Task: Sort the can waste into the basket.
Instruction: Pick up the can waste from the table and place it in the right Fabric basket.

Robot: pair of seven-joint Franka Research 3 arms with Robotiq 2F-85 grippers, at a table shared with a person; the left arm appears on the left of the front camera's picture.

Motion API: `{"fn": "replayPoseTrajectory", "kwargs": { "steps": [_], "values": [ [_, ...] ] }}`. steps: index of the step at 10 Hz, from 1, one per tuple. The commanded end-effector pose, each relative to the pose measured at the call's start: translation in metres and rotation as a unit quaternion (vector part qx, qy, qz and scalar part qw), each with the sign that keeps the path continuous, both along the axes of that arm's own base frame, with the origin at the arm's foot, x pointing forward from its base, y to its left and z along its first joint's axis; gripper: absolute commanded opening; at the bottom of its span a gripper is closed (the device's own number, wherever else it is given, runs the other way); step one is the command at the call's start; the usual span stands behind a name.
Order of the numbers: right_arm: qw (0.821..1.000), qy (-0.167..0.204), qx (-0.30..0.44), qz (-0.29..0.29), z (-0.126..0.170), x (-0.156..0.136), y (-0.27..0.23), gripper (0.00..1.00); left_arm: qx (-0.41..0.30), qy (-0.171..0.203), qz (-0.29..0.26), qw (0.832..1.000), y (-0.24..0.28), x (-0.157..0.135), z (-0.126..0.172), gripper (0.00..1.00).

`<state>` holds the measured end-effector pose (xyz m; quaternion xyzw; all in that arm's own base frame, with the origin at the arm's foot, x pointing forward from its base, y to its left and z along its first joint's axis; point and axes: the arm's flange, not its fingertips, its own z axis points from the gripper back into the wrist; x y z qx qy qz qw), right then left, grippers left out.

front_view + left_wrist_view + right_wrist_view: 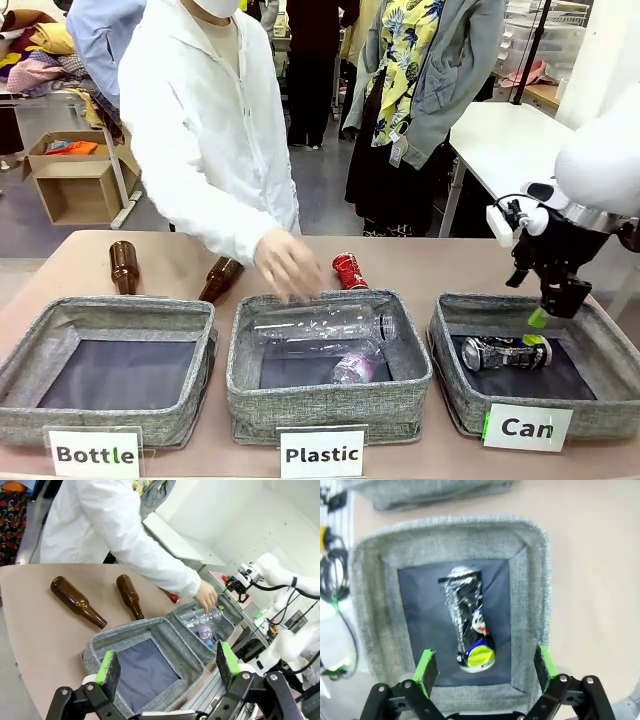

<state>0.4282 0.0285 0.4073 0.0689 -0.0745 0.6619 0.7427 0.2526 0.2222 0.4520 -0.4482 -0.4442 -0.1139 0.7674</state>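
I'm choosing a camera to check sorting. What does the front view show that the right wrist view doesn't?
Front adds: the red can, two brown bottles, a person's hand at the Plastic bin. Right wrist adds: print on the black-and-silver can, cables beside the basket. Both: that can lying in the basket, open right gripper above.
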Motion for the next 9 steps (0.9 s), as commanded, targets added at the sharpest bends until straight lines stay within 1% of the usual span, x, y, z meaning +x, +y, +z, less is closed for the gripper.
{"fn": "replayPoseTrajectory", "kwargs": {
  "steps": [1,2,3,4,5,6,7,8,9],
  "values": [
    [0.981,0.019,0.147,-0.126,0.012,0.022,-0.001,1.00,-0.004,-0.015,0.000,1.000,0.000,0.002,0.001,1.00],
    [0.954,0.064,0.239,-0.167,0.019,0.029,-0.006,1.00,-0.004,-0.015,0.000,1.000,0.000,0.002,0.001,1.00],
    [0.917,0.130,0.313,-0.211,0.024,0.038,-0.015,1.00,-0.004,-0.015,0.000,1.000,0.000,0.002,0.001,1.00],
    [0.877,0.175,0.375,-0.243,0.026,0.047,-0.027,1.00,-0.004,-0.015,0.000,1.000,0.000,0.002,0.001,1.00],
    [0.833,0.218,0.434,-0.265,0.027,0.056,-0.041,1.00,-0.004,-0.015,0.000,1.000,0.000,0.002,0.001,1.00],
    [0.785,0.251,0.481,-0.298,0.024,0.066,-0.056,1.00,-0.004,-0.015,0.000,1.000,0.000,0.002,0.001,1.00],
    [0.752,0.276,0.513,-0.310,0.021,0.072,-0.067,1.00,-0.004,-0.015,0.000,1.000,0.000,0.002,0.001,1.00],
    [0.717,0.294,0.541,-0.326,0.016,0.077,-0.078,1.00,-0.004,-0.015,0.000,1.000,0.000,0.002,0.001,1.00],
    [0.692,0.305,0.562,-0.335,0.011,0.080,-0.089,1.00,-0.004,-0.015,0.000,1.000,0.000,0.002,0.001,1.00]
  ]
}}
